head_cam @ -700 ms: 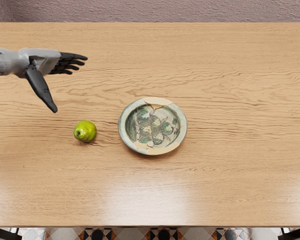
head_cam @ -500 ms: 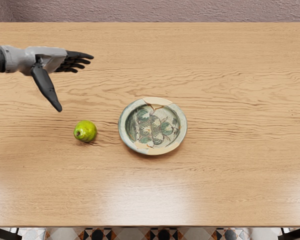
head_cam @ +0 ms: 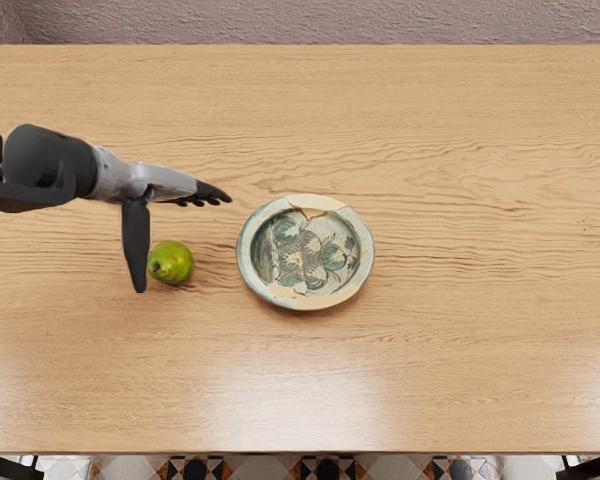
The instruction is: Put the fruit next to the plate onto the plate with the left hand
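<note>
Pear (head_cam: 170, 262) loose beside plate (head_cam: 305, 251); left hand (head_cam: 160, 188) spread wide, holding nothing, thumb (head_cam: 136, 245) well apart from the fingers. Risks rolling off if nudged.

Bright, even light across the table (head_cam: 450, 130), with a broad pale sheen washing over the wood near the front edge (soft, not blinding). Thin, faint shadows hug the pear (head_cam: 170, 262) and the plate (head_cam: 244, 250). Everything's crisp edge to edge, no blur.

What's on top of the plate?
Nothing is on the plate, just its painted pattern. The green fruit lies beside it on the table. The plate covers the wood beneath.
</note>
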You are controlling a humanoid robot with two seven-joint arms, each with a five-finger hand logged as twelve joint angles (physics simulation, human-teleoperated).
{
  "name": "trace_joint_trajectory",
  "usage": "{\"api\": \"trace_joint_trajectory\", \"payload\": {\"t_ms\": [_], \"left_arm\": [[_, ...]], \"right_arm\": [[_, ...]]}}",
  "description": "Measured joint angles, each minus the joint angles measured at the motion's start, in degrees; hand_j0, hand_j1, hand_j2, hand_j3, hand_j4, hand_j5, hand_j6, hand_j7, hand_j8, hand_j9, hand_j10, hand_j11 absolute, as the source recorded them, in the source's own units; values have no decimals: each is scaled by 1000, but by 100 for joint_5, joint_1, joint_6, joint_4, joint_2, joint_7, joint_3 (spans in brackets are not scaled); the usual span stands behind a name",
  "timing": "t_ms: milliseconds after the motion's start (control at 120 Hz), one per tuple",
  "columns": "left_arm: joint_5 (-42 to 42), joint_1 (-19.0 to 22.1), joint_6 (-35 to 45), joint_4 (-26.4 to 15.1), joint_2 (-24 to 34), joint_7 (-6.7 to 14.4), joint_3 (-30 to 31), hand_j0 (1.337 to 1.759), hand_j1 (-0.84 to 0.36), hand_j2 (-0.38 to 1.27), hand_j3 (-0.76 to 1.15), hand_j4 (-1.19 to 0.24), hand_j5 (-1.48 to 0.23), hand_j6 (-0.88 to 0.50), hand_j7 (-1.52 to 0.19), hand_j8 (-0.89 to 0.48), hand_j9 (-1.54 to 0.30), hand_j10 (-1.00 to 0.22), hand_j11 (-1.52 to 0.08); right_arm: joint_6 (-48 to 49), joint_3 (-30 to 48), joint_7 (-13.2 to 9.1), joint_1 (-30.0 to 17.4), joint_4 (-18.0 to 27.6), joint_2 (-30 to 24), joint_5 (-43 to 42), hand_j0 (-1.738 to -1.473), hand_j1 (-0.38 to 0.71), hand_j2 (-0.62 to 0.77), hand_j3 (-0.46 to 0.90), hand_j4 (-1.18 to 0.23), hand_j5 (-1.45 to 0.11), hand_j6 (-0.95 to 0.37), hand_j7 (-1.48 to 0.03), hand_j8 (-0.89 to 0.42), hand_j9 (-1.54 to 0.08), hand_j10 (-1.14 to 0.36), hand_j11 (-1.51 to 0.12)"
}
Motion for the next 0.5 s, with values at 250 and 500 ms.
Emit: {"api": "trace_joint_trajectory", "payload": {"t_ms": [250,500], "left_arm": [[1259,310,1240,-189,-42,23,214,1658,324,5,0,-25,-29,-26,-29,-25,-29,-24,-28],[1726,710,1917,-265,-462,25,456,1658,324,6,0,-25,-29,-27,-29,-26,-29,-25,-28]], "right_arm": [[0,0,0,7,0,0,-5,-1658,-349,0,0,0,0,0,0,0,0,0,0],[0,0,0,10,-8,0,-7,-1658,-349,0,0,0,0,0,0,0,0,0,0]]}}
